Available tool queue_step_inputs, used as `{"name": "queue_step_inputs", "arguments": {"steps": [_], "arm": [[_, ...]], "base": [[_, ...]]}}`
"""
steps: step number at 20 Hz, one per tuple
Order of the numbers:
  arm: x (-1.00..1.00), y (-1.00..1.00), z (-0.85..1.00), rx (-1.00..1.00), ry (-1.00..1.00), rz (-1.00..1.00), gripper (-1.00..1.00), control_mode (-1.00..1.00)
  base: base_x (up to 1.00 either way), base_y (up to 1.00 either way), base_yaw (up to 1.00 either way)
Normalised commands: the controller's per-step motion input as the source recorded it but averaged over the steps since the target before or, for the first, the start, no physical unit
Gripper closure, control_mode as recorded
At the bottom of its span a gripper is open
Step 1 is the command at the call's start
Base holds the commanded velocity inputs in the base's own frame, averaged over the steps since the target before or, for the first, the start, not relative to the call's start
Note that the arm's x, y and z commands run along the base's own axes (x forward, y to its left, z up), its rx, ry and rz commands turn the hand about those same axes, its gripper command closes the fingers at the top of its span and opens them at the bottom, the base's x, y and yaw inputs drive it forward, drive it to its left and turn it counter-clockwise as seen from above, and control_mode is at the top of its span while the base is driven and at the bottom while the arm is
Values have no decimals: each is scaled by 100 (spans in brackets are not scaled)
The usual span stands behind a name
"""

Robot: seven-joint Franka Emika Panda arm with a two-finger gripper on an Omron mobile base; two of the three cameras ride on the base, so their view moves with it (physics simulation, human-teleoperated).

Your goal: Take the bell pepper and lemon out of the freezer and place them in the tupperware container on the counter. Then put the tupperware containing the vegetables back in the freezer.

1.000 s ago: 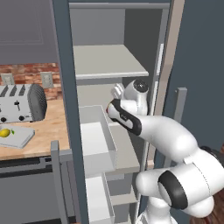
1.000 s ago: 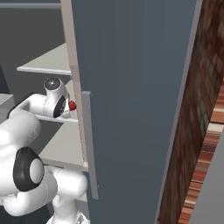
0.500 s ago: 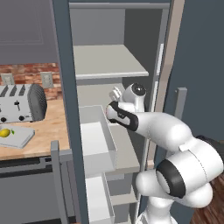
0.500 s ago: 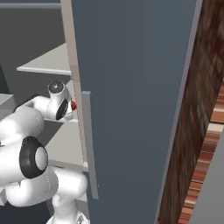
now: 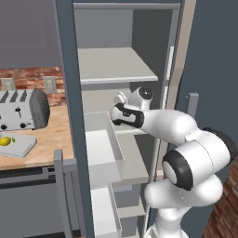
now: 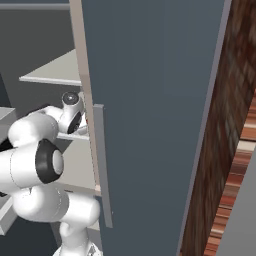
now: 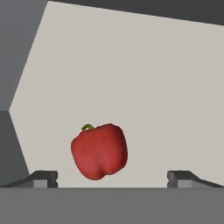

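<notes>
End effector [image 7: 112, 179] reaching into the freezer [image 5: 125, 74] at middle-shelf level, fingertips [image 7: 43, 178] spread wide apart, gripping nothing. Bell pepper [image 7: 99, 151] lying on the pale shelf just ahead, between the two tips, not touched. Lemon [image 5: 5, 141] sitting in the tupperware container [image 5: 18, 146] on the worktop [image 5: 51, 139], beside the toaster [image 5: 23, 109]. Pale bin on the open left door, left of arm.

Red bell pepper [image 7: 99, 151] (tilted) on freezer [image 5: 69, 93] shelf
</notes>
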Motion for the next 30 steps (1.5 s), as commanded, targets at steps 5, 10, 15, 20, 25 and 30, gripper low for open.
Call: {"name": "queue_step_inputs", "arguments": {"steps": [5,10,15,20,25,30], "arm": [[8,8,-11,0,0,2,-100,-100],[13,6,-11,0,0,2,-100,-100],[14,9,-9,-2,0,0,-100,-100],[13,7,-11,-2,0,0,-100,-100],[14,3,-3,-1,0,0,-100,-100],[16,0,-1,0,0,0,-100,-100]], "base": [[0,0,0],[0,0,0],[0,0,0],[0,0,0],[0,0,0],[0,0,0]]}}
